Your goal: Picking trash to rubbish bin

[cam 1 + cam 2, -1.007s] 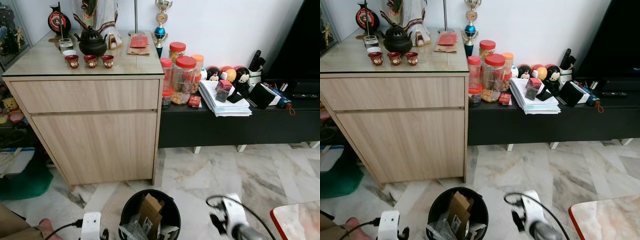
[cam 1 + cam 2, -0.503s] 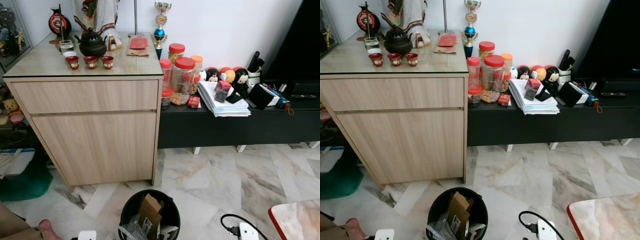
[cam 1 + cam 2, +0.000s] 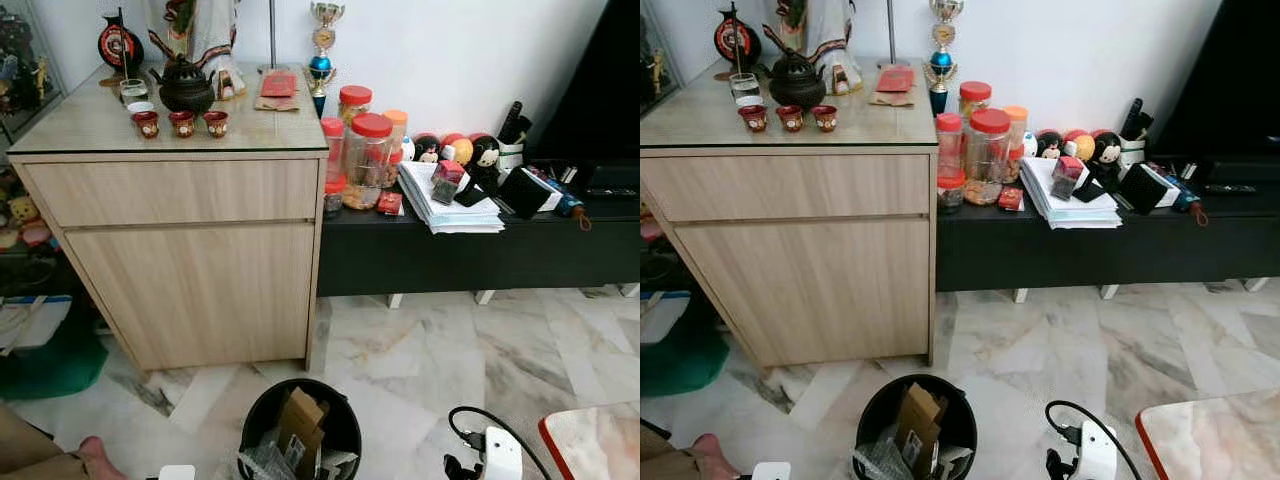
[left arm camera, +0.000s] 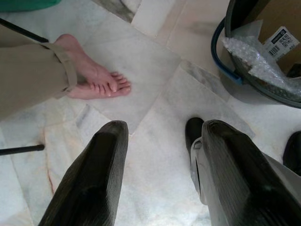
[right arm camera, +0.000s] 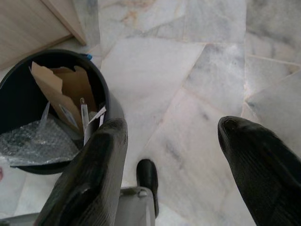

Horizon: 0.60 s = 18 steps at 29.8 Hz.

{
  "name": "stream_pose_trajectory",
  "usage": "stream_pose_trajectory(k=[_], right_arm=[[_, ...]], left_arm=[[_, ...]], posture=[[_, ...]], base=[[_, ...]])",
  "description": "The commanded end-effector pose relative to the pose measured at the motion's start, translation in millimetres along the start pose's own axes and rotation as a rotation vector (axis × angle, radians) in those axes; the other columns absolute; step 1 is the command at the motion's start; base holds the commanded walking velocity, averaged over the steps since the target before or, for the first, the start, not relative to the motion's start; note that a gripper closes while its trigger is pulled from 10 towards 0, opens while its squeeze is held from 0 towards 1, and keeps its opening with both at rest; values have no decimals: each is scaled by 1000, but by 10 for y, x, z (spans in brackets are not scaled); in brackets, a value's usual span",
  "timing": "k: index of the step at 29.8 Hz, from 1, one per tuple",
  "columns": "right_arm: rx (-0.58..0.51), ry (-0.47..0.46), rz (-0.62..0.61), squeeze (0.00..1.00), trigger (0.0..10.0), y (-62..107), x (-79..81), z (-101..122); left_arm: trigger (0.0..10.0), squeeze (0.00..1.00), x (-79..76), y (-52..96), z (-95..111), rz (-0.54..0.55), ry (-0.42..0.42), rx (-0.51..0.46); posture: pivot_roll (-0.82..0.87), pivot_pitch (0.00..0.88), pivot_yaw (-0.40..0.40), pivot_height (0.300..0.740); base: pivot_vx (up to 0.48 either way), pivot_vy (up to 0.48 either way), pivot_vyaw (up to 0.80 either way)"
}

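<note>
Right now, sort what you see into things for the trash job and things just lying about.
For the job:
- round black plastic rubbish bin
- brown cardboard piece and clear bubble wrap inside it
- left tool and right tool, both open and empty over the marble floor

Lying about:
- red-lidded clear jars
- stack of white papers
- black teapot
- person's bare foot
</note>
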State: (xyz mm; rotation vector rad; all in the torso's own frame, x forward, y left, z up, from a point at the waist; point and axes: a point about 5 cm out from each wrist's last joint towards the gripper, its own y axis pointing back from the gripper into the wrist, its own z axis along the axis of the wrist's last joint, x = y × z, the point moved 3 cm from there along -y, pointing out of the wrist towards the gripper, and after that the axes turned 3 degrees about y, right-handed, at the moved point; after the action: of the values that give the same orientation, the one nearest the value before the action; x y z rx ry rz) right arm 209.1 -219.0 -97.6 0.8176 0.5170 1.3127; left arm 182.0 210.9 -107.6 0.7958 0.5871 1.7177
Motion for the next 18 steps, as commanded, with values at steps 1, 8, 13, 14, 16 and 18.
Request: stream_pose_trajectory(k=[1,8,13,14,16,18], right_arm=[[10,11,-12,0,10000,12,-26,-43],[47,6,-26,0,10000,35,-31,-178],[46,1,-30,0,10000,34,-47,-166],[46,0,-32,0,10000,35,-51,-164],[38,-5,-32,0,10000,34,-63,-147],[36,-8,-33,0,10000,34,-65,-142]], left_arm=[[10000,0,-42,4,-3,-11,-36,2],[10000,0,-57,0,1,-21,-53,7],[10000,0,-61,2,-5,-25,-49,9],[10000,0,-60,2,-6,-24,-48,9],[10000,0,-60,5,-20,-24,-50,15],[10000,0,-60,6,-22,-25,-51,15]], posture=[[-22,50,-85,740],[-23,55,-80,740],[-24,55,-80,740],[-24,55,-80,740],[-24,55,-79,740],[-24,55,-79,740]], base=[[0,0,0],[0,0,0],[0,0,0],[0,0,0],[0,0,0],[0,0,0]])
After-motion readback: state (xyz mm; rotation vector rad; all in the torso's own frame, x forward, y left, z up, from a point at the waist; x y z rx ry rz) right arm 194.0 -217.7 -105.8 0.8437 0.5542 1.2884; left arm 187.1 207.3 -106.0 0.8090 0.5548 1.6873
